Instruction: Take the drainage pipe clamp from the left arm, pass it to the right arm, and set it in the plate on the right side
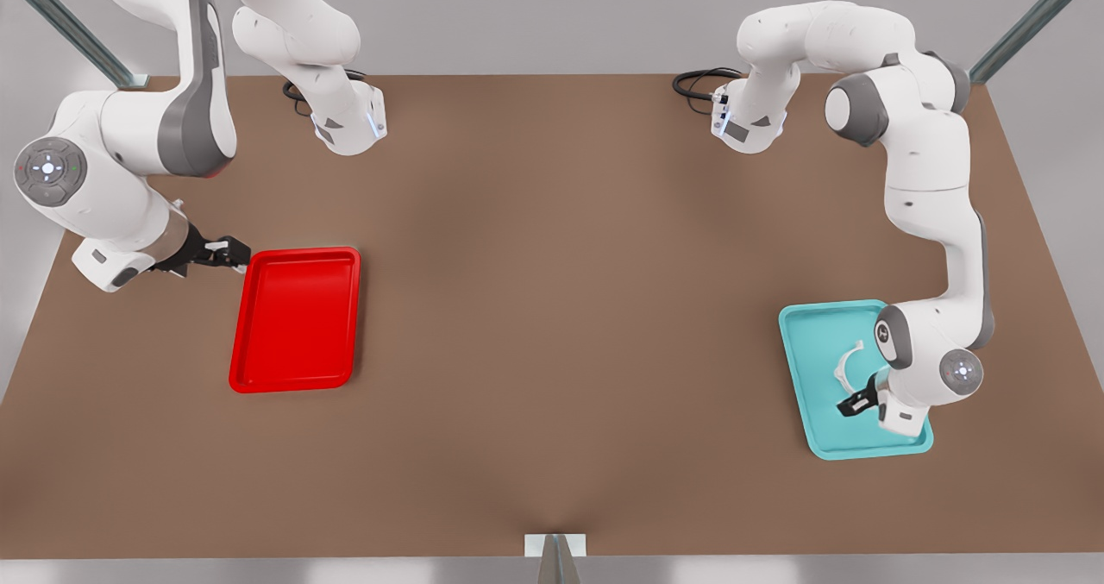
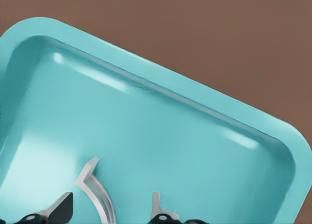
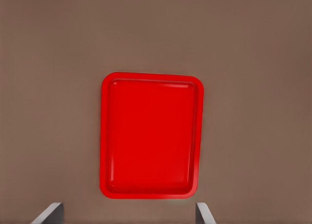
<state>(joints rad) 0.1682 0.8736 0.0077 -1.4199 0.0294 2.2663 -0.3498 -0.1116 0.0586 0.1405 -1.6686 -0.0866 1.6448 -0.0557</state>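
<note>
Left hand (image 1: 854,405) low over the glossy teal tray (image 1: 811,368), fingers spread either side of the drainage pipe clamp (image 1: 847,366), a thin white plastic arc lying in that tray (its near end cut off in the wrist view). Right hand (image 1: 231,253) hangs released beside the smooth red plate (image 1: 297,321) on the matte brown worktop (image 1: 552,308).
</note>
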